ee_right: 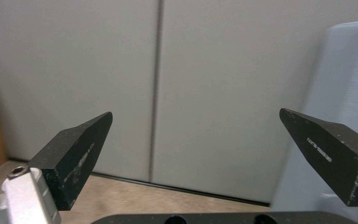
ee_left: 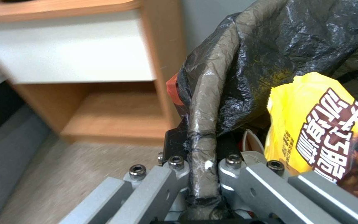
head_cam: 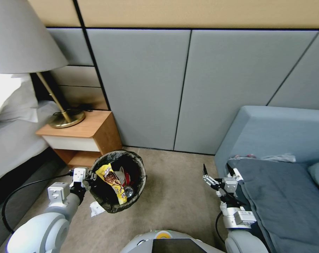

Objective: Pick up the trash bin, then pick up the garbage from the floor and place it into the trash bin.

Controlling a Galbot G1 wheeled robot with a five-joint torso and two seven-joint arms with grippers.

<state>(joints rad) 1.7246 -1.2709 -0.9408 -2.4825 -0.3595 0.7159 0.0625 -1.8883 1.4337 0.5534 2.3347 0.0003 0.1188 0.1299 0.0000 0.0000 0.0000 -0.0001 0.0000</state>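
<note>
Hanging tilted above the beige carpet [head_cam: 173, 196] beside one wooden nightstand [head_cam: 92, 131], the trash bin [head_cam: 138, 168] holds one yellow snack wrapper [head_cam: 112, 181], its bag-covered rim clamped by the left gripper [head_cam: 90, 176], while the right gripper [head_cam: 217, 172] hovers spread apart near one blue sofa [head_cam: 272, 130].

The small round bin lined with a crinkled black plastic bag [head_cam: 118, 181] hangs tilted above the carpet, mouth open — its bag-wrapped rim [ee_left: 204, 124] pinched at the near-left edge. Inside, a yellow snack wrapper with brown print [head_cam: 114, 182] leans upright against red-and-white cartons [head_cam: 126, 175]. A crumpled white tissue [head_cam: 96, 209] lies on the floor just beside the bin — near its lower left.
</note>
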